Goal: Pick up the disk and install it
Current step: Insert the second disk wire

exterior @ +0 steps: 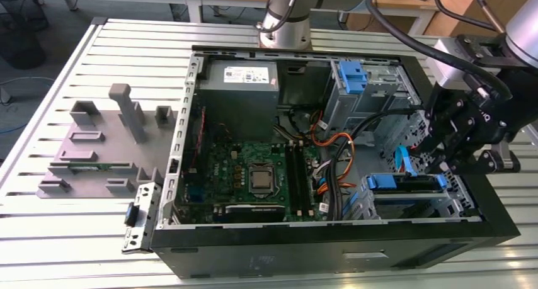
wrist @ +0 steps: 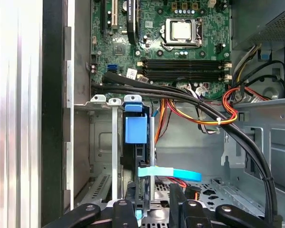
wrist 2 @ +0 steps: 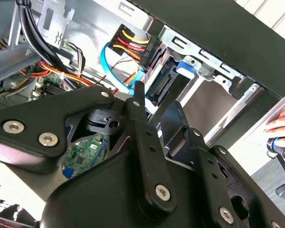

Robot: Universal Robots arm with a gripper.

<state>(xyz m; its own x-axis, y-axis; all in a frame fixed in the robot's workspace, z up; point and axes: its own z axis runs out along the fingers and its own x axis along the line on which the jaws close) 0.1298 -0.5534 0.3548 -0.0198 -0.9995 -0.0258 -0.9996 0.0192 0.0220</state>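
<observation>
- The disk [exterior: 404,182] sits in the drive cage at the exterior view's right, near corner of the open computer case [exterior: 336,238], its blue rail [wrist: 135,129] upward.
- The end effector [exterior: 450,160] hangs just above that cage; it is partly open.
- The arm [exterior: 496,62] reaches down from the far right.

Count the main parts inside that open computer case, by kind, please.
Power supply: 1
Motherboard: 1
Disk in its blue carrier: 1
Bare blue clip: 1
Flat blue cable: 1
Total: 5
</observation>
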